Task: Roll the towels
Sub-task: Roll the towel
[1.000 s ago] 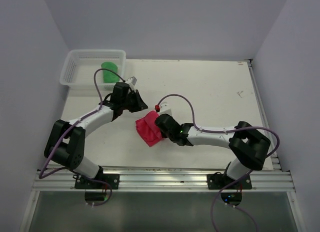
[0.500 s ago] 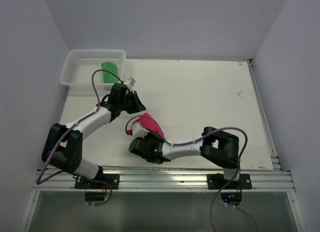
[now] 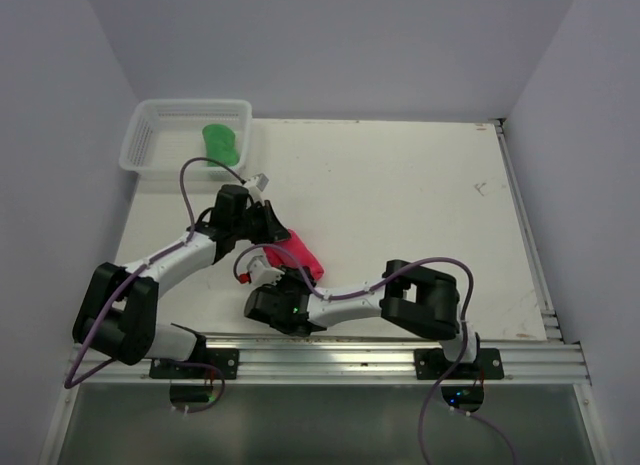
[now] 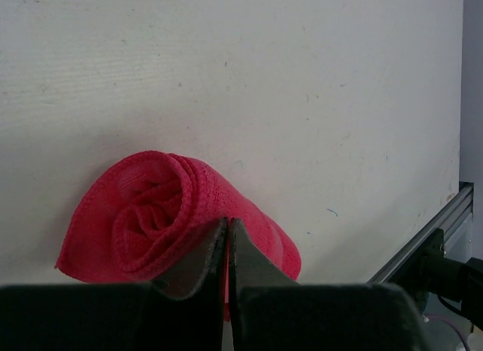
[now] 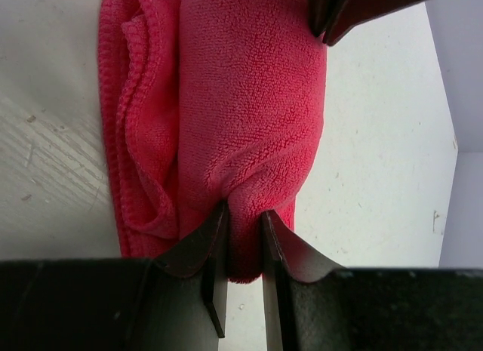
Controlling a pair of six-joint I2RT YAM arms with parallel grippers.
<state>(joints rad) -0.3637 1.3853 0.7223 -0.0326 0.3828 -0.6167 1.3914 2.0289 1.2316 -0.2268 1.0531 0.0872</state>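
Work centres on the pink-red towel (image 3: 298, 253), rolled near the table's (image 3: 420, 185) front edge, right gripper (image 5: 240, 223) pinching one end, left gripper (image 4: 228, 229) closed tight against its spiral end, where even tension should prevent uncoiling; the green towel (image 3: 220, 142) lies in the basket (image 3: 140, 135).

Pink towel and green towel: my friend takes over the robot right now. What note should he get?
Left fingers: shut, tips at one end of the pink towel.
Right fingers: pinching the roll's other end.
The pink towel is rolled and lies on the table, near the arms' bases.
Green towel: rolled, in the white basket at the far left corner.
Left to do: one loose pink edge probably needs tucking. The roll likely joins the green one after that.
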